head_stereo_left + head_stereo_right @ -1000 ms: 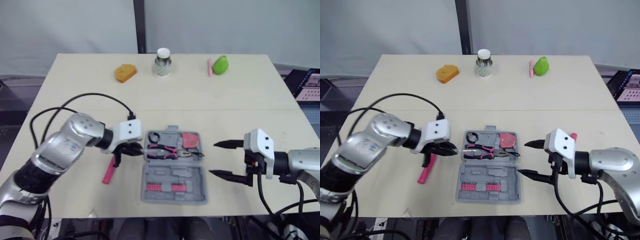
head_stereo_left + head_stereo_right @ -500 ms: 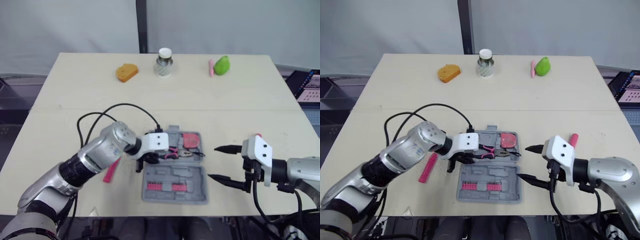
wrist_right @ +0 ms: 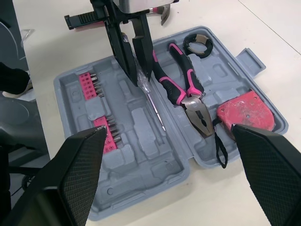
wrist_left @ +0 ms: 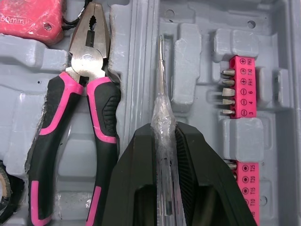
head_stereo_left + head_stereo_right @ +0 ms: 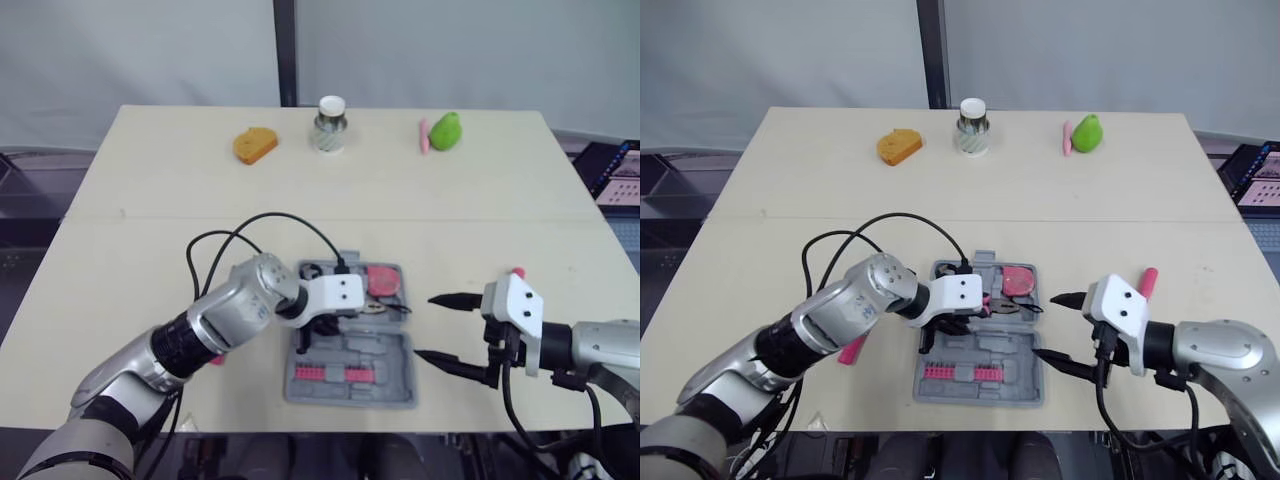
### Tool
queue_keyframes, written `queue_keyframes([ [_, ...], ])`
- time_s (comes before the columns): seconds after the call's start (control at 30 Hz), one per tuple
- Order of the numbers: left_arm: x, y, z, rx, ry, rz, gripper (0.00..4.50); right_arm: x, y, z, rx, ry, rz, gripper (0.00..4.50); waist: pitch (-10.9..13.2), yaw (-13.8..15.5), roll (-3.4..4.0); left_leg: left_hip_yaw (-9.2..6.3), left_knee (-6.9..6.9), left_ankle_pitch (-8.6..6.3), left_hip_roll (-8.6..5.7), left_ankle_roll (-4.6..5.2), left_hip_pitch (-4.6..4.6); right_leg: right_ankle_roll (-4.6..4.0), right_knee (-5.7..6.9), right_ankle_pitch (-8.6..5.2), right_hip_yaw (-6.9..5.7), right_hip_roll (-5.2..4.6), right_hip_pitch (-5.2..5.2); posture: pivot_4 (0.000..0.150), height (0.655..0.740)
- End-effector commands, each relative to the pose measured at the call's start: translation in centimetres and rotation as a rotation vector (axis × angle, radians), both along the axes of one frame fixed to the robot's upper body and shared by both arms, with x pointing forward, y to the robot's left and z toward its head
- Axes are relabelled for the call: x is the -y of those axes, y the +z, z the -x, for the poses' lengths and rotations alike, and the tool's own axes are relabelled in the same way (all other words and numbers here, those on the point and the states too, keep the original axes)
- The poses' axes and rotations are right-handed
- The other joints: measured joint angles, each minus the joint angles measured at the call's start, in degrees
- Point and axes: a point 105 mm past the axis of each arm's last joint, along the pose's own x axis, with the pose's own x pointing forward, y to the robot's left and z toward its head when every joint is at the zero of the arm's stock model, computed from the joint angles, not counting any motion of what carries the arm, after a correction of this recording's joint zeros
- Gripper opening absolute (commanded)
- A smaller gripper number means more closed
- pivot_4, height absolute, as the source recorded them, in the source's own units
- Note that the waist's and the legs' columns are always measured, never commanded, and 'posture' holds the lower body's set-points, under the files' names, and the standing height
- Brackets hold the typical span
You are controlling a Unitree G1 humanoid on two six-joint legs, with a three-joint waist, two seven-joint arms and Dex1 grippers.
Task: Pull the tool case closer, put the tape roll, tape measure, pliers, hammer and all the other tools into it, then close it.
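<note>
Tool case lies open at lower centre of the head view, flat on the surface.

Left claw is over the middle of the case, clamped tight on a clear-handled screwdriver. The shaft points along the central ridge between the two halves. Can't tell if the tip touches the plastic.

Already in the case:
- pliers, pink/black grips, just beside the screwdriver
- red tape measure, in the compartment past the plier jaws
- tape roll, in the corner by the plier handles
- pink bit holder, in the other half

Hammer is on the surface left of the case. It's mostly hidden under the left arm, only a bit of pink handle shows.

Right claw sits just right of the case, lower right of the frame. Fingers spread wide, nothing in them, not touching the case.

A pink stick-shaped item lies on the surface behind the right wrist. Can't tell what it is.

Along the upper part of the frame, well apart from the case: orange object, white-lidded jar, green object.
</note>
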Motion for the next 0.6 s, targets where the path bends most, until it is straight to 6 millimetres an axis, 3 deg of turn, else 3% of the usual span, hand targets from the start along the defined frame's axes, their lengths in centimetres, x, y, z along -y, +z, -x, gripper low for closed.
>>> queue_keyframes([
  [0.03, 0.8, 0.5, 0.5, 0.027, -0.038, 0.014, 0.09, 0.4, 1.1, 0.3, 0.030, 0.006, 0.010, 4.50, 0.00, 0.03, 0.00, 0.00, 0.02, 0.00, -0.01, 0.01, -0.02, 0.00, 0.00, 0.00, 0.00, -0.01, 0.00, 0.150, 0.7400],
  [0.27, 1.1, 0.4, 0.9, 0.017, -0.048, 0.018, 0.09, 1.6, 1.2, 0.8, -0.003, -0.005, 0.048, 4.50, 0.00, 0.03, 0.00, 0.00, 0.03, -0.01, -0.01, 0.02, -0.02, 0.00, 0.02, 0.00, 0.00, -0.01, 0.00, 0.150, 0.7400],
  [0.6, 1.1, -0.5, 1.0, 0.010, -0.042, 0.005, 0.09, 1.8, 1.2, 1.0, -0.004, -0.008, 0.061, 4.50, 0.00, -0.02, 0.00, 0.00, 0.06, -0.01, 0.00, 0.03, -0.02, 0.00, 0.05, 0.00, 0.01, -0.01, 0.00, 0.150, 0.7400],
])
